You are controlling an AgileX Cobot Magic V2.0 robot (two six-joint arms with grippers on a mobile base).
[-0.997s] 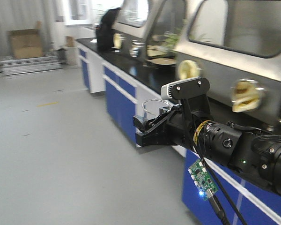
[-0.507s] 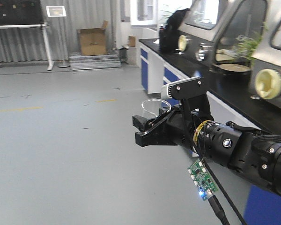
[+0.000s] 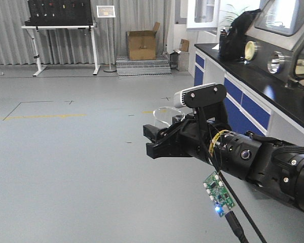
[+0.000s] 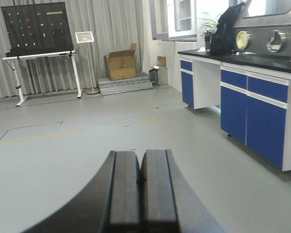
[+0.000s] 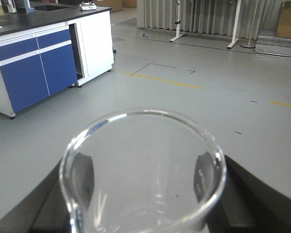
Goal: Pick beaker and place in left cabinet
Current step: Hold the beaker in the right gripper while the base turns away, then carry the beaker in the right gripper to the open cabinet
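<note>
On my right wrist camera the beaker (image 5: 143, 170) fills the lower half of the view, mouth up, and I am looking down into it. The right gripper (image 3: 157, 140) is clamped on it, with a dark finger pressed against the glass at 9 o'clock and another at 3 o'clock. Faint markings show on the wall at 3 o'clock.

From the front camera the beaker stands upright in that gripper just right of centre, held out over the grey floor (image 3: 66, 167), its rim rising above the fingers. A small green circuit board (image 3: 219, 194) hangs under the arm at 5 o'clock.

The left gripper (image 4: 140, 187) has its two pads pressed together with nothing between them.

Around me I see a cardboard box (image 3: 142, 44) at 12 o'clock, a black pegboard stand (image 3: 58, 12) at 11 o'clock, and a blue-fronted bench (image 3: 253, 104) with a black top at 2 o'clock, a black bag (image 3: 238, 35) sitting on it.
</note>
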